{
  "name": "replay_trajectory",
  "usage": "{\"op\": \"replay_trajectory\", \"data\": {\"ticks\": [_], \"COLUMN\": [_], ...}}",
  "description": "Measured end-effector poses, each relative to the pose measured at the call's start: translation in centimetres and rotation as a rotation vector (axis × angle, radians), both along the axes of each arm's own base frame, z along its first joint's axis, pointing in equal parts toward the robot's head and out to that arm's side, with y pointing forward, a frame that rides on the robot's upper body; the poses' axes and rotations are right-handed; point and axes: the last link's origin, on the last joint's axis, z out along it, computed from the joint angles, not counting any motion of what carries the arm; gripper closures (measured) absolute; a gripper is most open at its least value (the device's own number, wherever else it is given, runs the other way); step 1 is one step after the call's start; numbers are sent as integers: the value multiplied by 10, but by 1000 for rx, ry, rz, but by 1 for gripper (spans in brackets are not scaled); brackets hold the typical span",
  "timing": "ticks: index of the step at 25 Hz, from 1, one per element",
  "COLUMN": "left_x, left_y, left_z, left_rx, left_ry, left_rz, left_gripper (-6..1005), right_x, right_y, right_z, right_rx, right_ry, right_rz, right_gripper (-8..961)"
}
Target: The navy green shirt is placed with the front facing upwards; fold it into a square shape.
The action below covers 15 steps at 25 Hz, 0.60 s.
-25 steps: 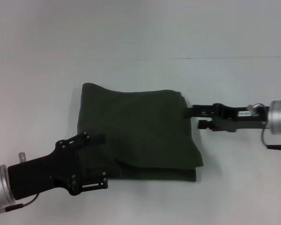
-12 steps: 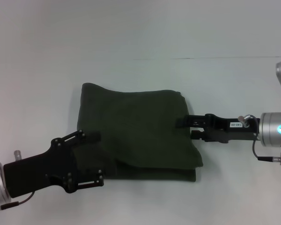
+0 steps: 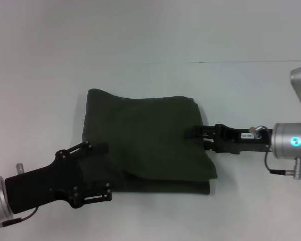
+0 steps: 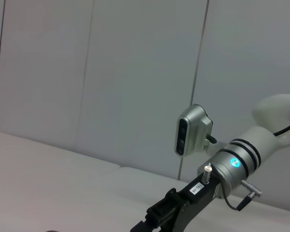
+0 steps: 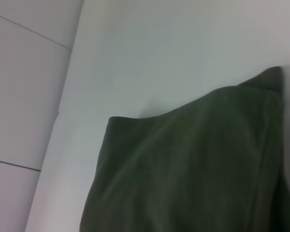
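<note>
So the dark olive-green cotton shirt [image 3: 148, 143] is sitting mid-table as a folded, roughly rectangular bundle, plain side up, no lettering showing. Its long axis runs left to right across the head view, a bit wider than it is deep. The far-left corner pokes up higher than the rest, and the near edge shows stacked layers with a lower flap sticking out along the front-right.

The right gripper [image 3: 193, 134] comes in flat from the right, black fingers reaching over the shirt's right edge; can't tell if they're pinching fabric or just resting there. The left gripper [image 3: 106, 169] sits at the near-left corner, fingers spread wide apart over the cloth edge.

All of it's on a plain white table [image 3: 150, 40].
</note>
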Motion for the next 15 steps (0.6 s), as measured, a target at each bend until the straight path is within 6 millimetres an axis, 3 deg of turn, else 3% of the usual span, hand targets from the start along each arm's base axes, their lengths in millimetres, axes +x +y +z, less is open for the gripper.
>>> {"op": "replay_trajectory", "data": {"ticks": [8, 15], "left_x": [-3, -4], "left_y": [-1, -2], "left_z": [-1, -3], "left_rx": [5, 3], "left_ry": [4, 0], "left_rz": [16, 28], "left_gripper": [92, 92], "right_x": [-14, -14], "right_y": [5, 6], "right_z": [-12, -16], "right_rx": [-4, -3], "right_ry": [0, -31], "right_rz": [24, 26], "right_gripper": [142, 320]}}
